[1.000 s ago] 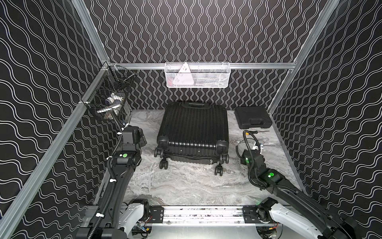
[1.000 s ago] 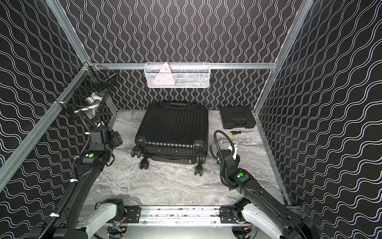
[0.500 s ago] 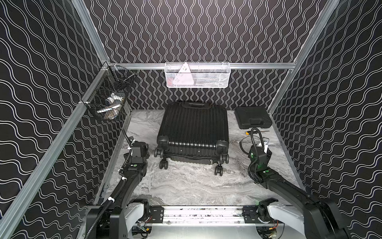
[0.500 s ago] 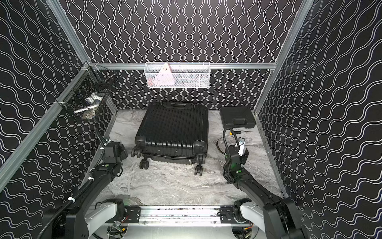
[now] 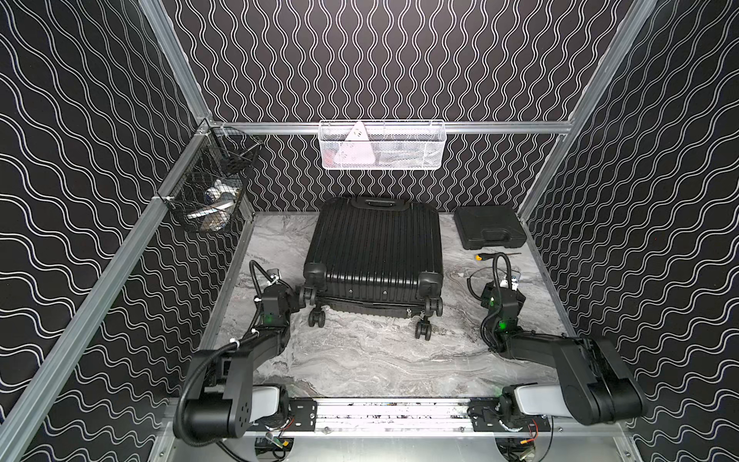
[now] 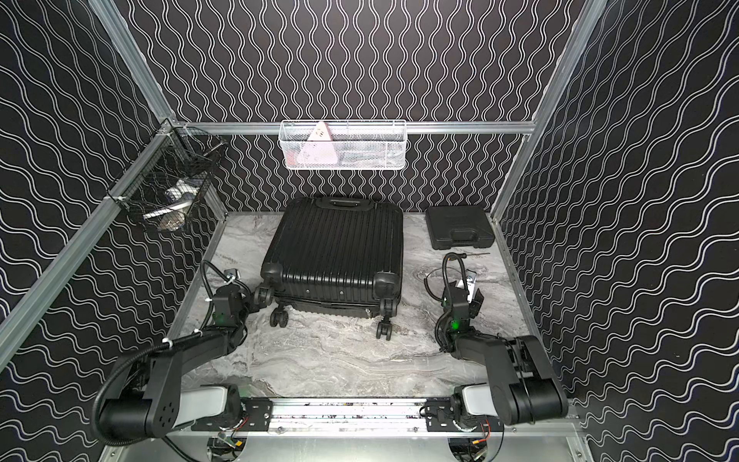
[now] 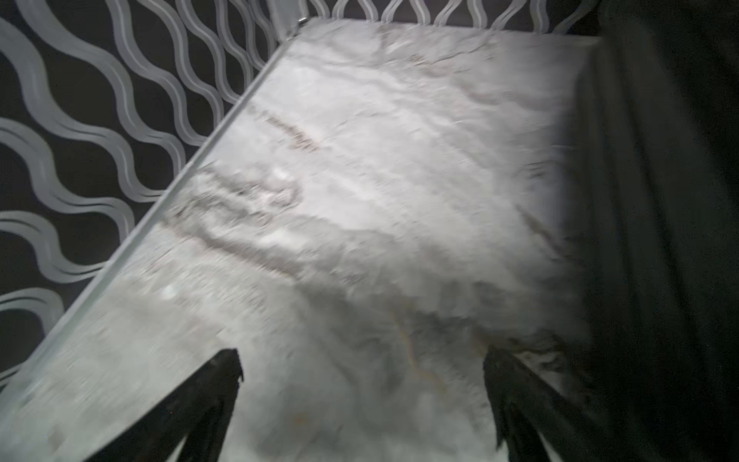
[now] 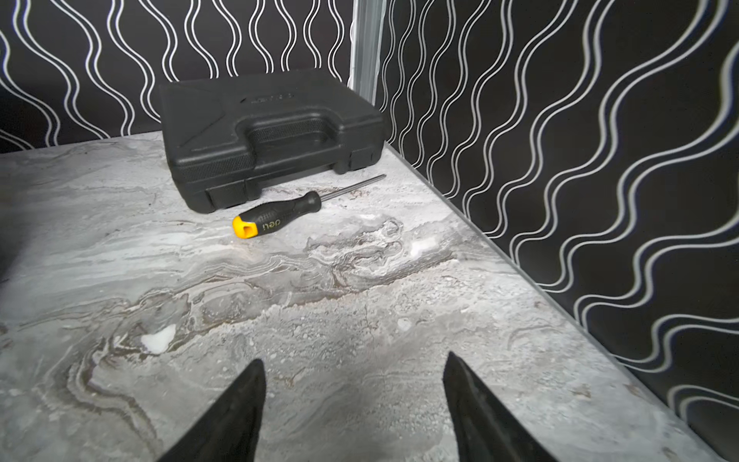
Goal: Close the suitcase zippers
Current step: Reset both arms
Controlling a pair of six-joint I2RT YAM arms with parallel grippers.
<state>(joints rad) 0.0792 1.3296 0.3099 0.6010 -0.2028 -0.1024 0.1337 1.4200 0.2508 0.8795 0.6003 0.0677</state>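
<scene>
The suitcase (image 5: pixel 376 244) lies flat on the marbled grey worktop (image 5: pixel 360 360). Its long axis runs straight away from both hands, with the wheeled end nearest them and the carry handle at the far end.

The left hand (image 7: pixel 362 356) is the nearer one. It sits low, just beside the near corner wheel, with the case's side wall close on its inner side and running ahead of it. Its fingers (image 7: pixel 216 384) stand wide with only bare worktop between them, though that wrist view is blurred. The right hand (image 8: pixel 354 360) is well apart from the case, which lies off to its inner side. Its jaws are spread and empty too. Ahead of it lie a flat moulded tool case (image 8: pixel 264 132) and a screwdriver (image 8: pixel 276 218) with a yellow-capped grip, neither of which belongs to this job.

The zippers (image 5: pixel 360 306) follow the thin seam between the two shells. In both top views this shows as a dark line across the wheeled end, running crosswise between the hands and then turning up each long side. The pulls are too small and dark to pick out, so I cannot tell how much is already shut.

The shell is glossy, hard and ribbed lengthwise, so it would likely slip under a pinch. My guess is that a pull tab will be small and floppy and will need a narrow grip, and that the left hand should reach first.
</scene>
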